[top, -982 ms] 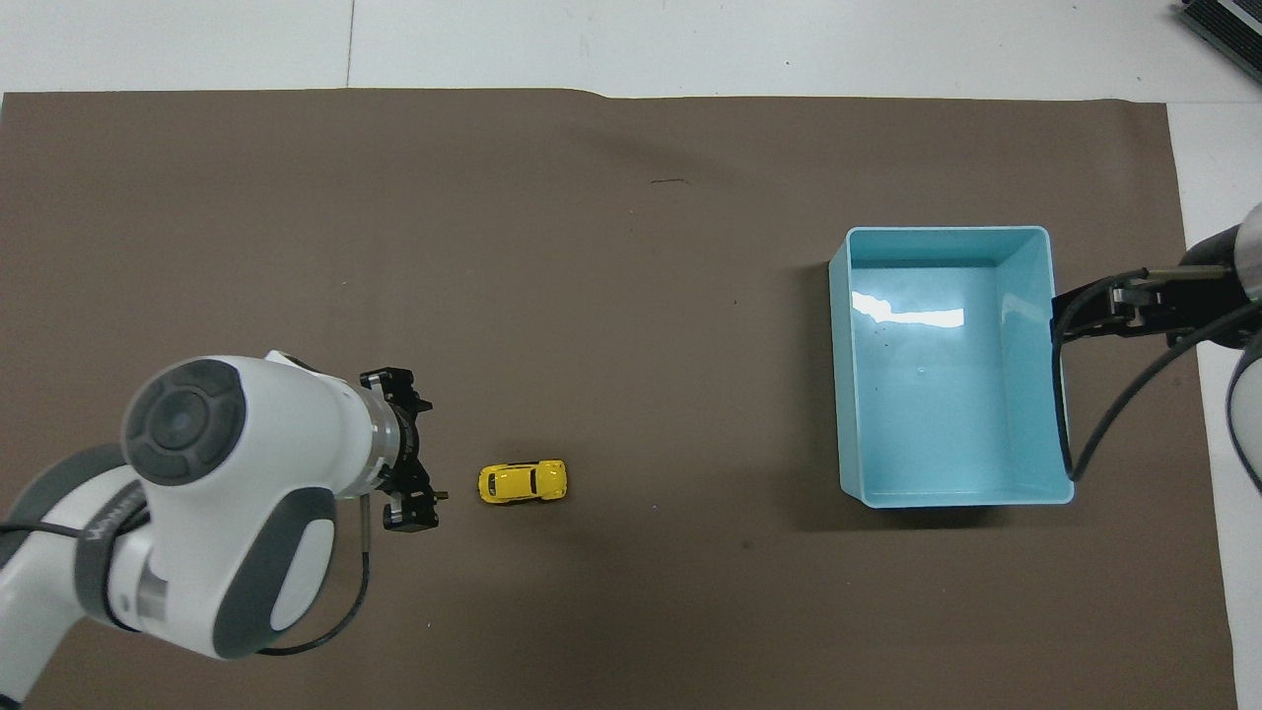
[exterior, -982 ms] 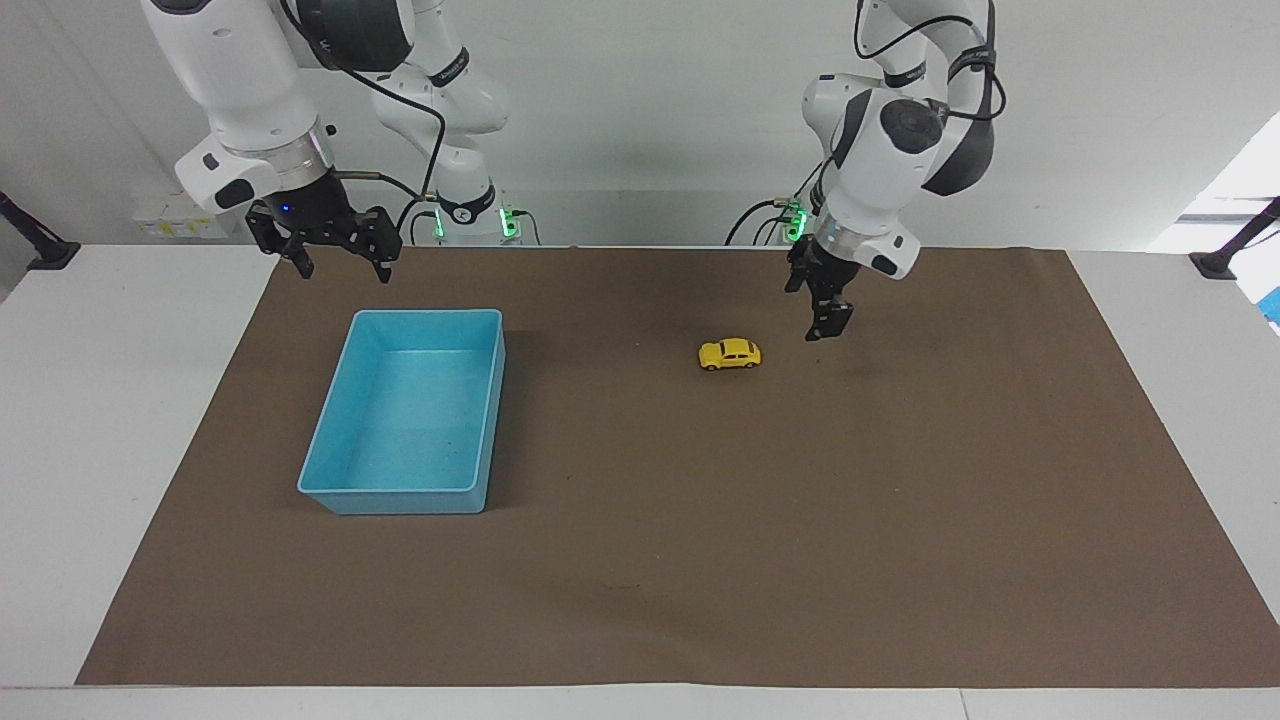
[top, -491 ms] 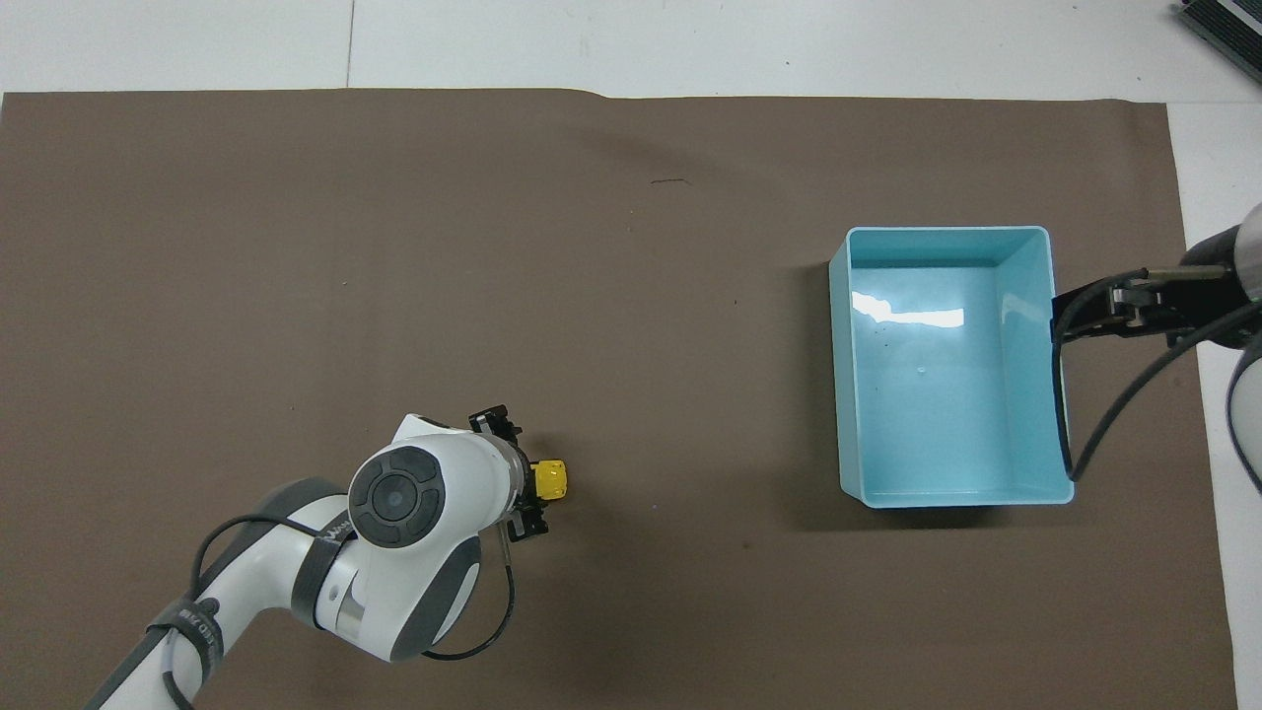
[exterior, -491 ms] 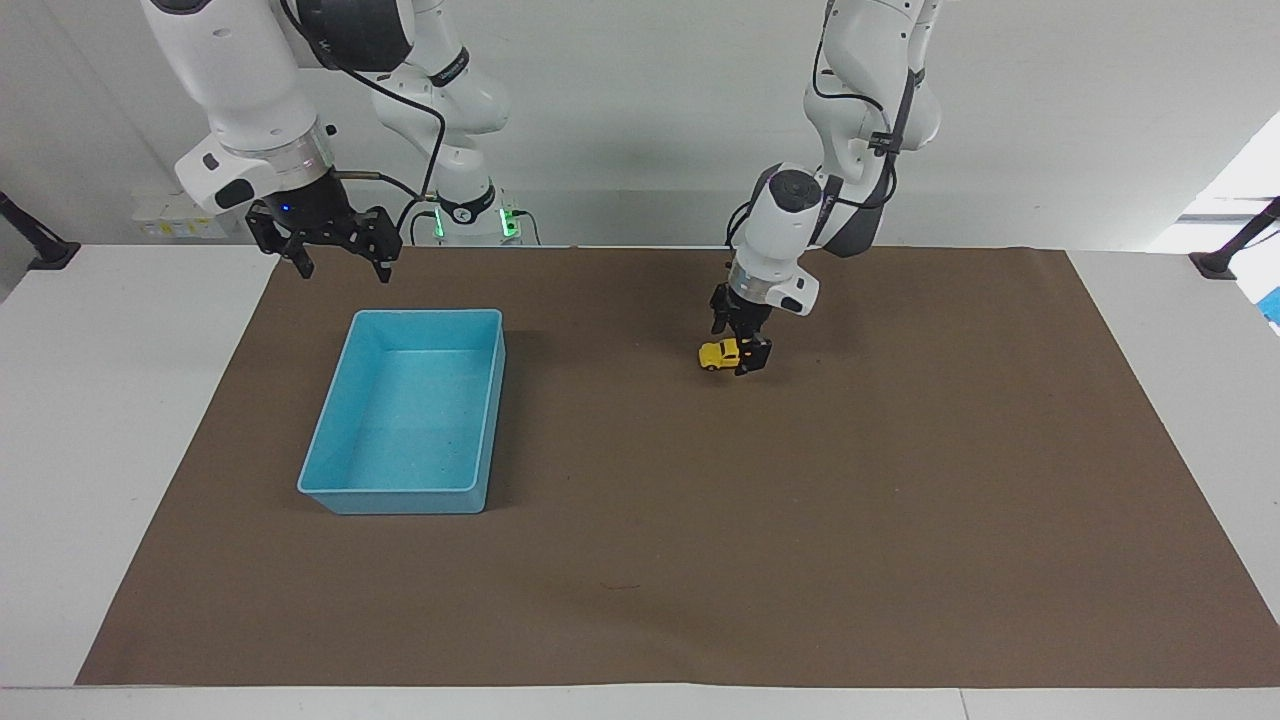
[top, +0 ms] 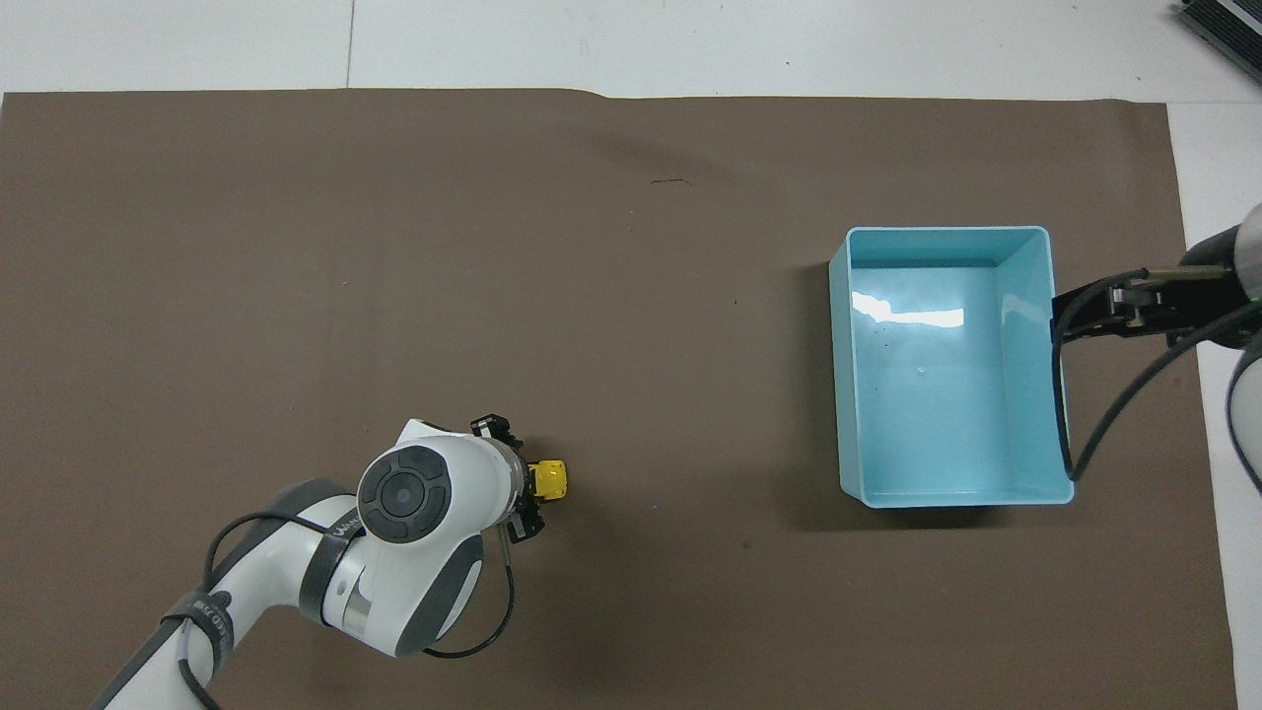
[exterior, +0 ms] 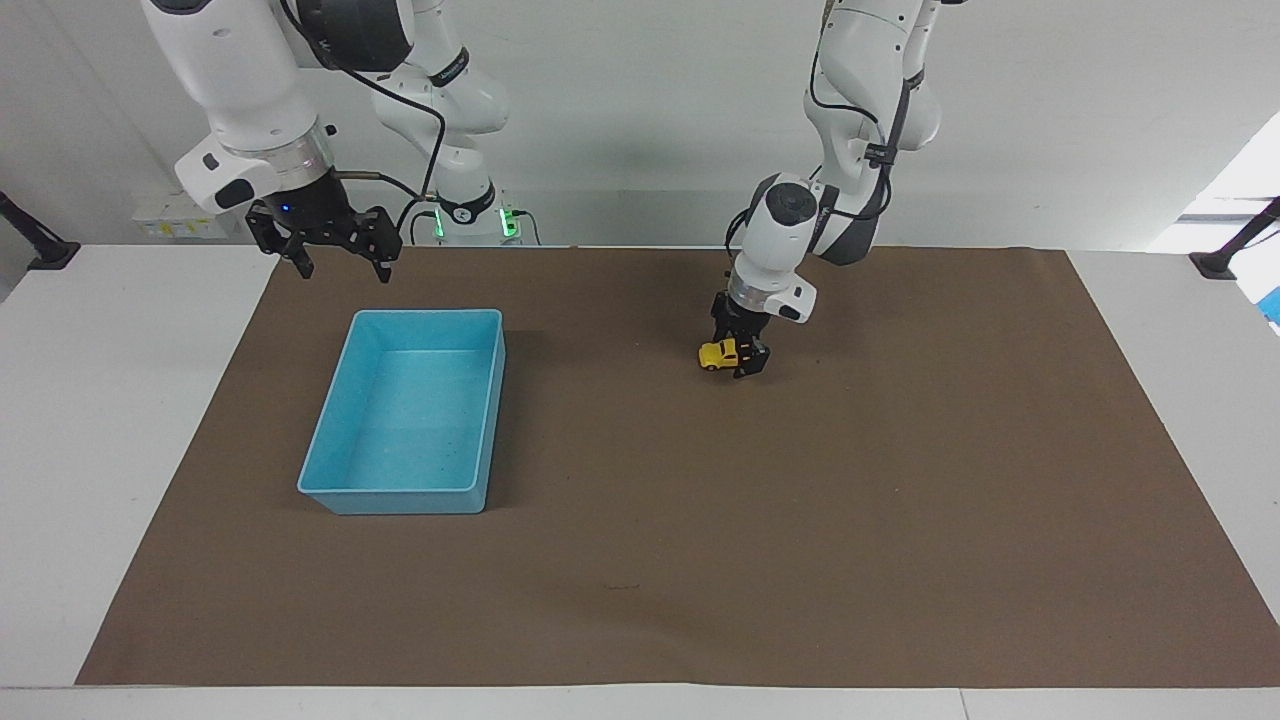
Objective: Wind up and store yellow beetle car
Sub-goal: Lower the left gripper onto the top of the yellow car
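Observation:
The yellow beetle car (exterior: pixel 715 354) sits on the brown mat toward the left arm's end of the table. My left gripper (exterior: pixel 742 358) is down at mat level, its fingers closing around the car's rear half, so only the front half shows. In the overhead view the left wrist covers most of the car (top: pixel 552 478) and of the left gripper (top: pixel 519 480). My right gripper (exterior: pixel 342 270) is open and empty. It waits in the air beside the robot-side edge of the blue bin (exterior: pixel 400 497), and it also shows in the overhead view (top: pixel 1075 314).
The light-blue bin (top: pixel 946 498) is empty and stands on the mat toward the right arm's end of the table. The brown mat (exterior: pixel 800 550) covers most of the white table.
My left arm swung from beside the car down onto it and its fingers came in around the car's rear half. The car has barely shifted. The right arm has not moved.

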You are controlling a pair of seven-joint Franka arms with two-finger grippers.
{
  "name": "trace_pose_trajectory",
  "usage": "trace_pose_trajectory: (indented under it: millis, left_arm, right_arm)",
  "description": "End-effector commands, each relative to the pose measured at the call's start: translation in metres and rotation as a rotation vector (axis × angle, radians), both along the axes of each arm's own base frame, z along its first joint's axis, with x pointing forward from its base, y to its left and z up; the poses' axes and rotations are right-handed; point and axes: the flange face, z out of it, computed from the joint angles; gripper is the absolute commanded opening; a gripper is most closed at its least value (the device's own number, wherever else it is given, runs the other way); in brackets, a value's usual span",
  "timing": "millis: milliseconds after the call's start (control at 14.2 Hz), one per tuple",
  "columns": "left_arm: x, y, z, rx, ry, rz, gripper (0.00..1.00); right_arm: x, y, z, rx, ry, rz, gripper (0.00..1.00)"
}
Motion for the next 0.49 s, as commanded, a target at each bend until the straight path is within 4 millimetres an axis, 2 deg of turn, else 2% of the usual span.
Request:
trace_pose_trajectory:
  millis: [0, 70, 211, 281, 421]
  left_arm:
    - [0.004, -0.002, 0.012, 0.001, 0.02, 0.003, 0.62]
    - [0.004, -0.002, 0.012, 0.001, 0.02, 0.003, 0.5]
    - [0.01, -0.005, 0.02, -0.008, 0.006, 0.004, 0.1]
    - [0.012, -0.007, 0.022, -0.008, 0.001, -0.001, 0.05]
    - [0.016, -0.008, 0.026, 0.004, -0.021, -0.02, 0.04]
  right_arm:
    - [-0.004, -0.002, 0.004, 0.002, 0.004, 0.012, 1.0]
    - [-0.004, -0.002, 0.004, 0.002, 0.004, 0.012, 1.0]
    - [-0.004, -0.002, 0.004, 0.002, 0.004, 0.012, 1.0]
    - [-0.004, -0.003, 0.003, 0.002, 0.006, 0.011, 1.0]
    - [-0.004, -0.002, 0.004, 0.0, 0.004, 0.012, 1.0]
